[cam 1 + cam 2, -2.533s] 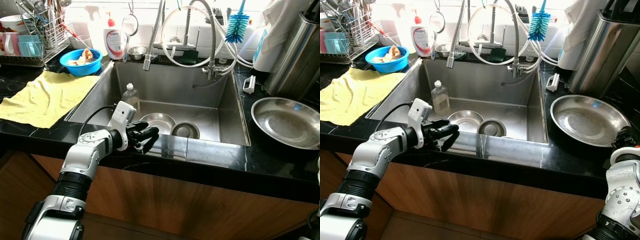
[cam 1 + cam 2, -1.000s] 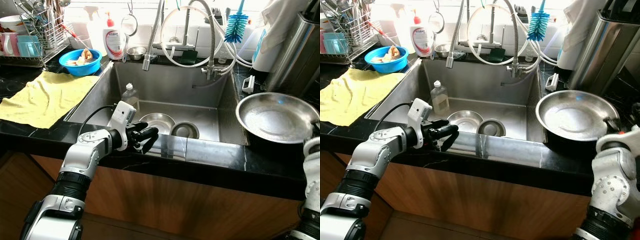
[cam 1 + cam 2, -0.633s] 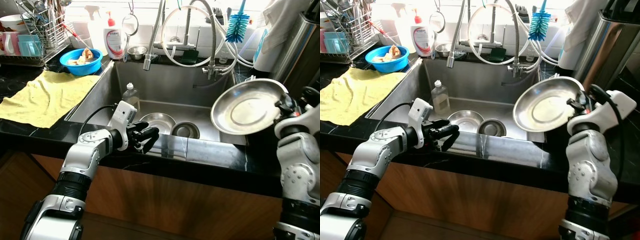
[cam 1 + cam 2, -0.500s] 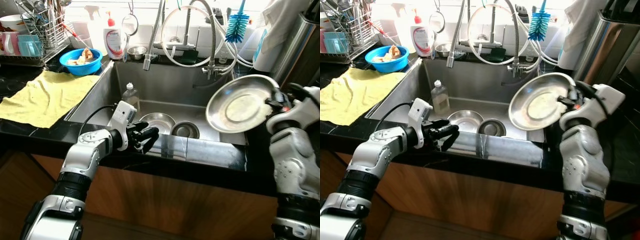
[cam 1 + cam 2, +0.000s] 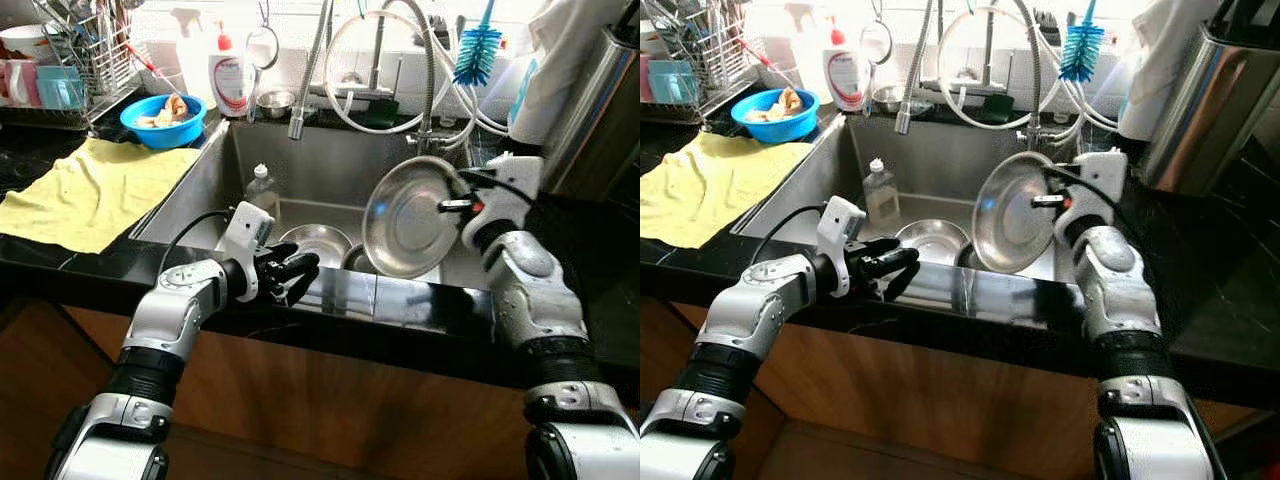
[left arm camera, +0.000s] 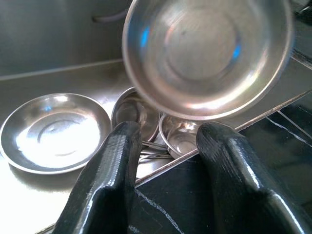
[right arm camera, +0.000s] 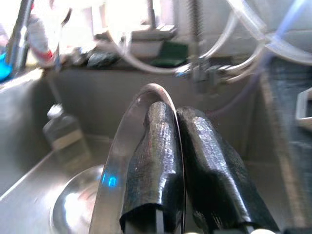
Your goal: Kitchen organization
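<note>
While the left gripper point(image 5: 296, 275) rests on the black counter edge point(image 5: 400, 310) with its fingers parted and empty, the right gripper point(image 7: 176, 161) clamps the rim of a steel pan point(image 5: 405, 220) above the sink point(image 5: 330, 165). The pan stands on edge, nearly upright, its hollow facing the left arm.

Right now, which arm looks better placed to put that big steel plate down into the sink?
The right. Its gripper already pinches the plate by the rim, tilted over the sink. The left gripper rests open at the front edge.
</note>
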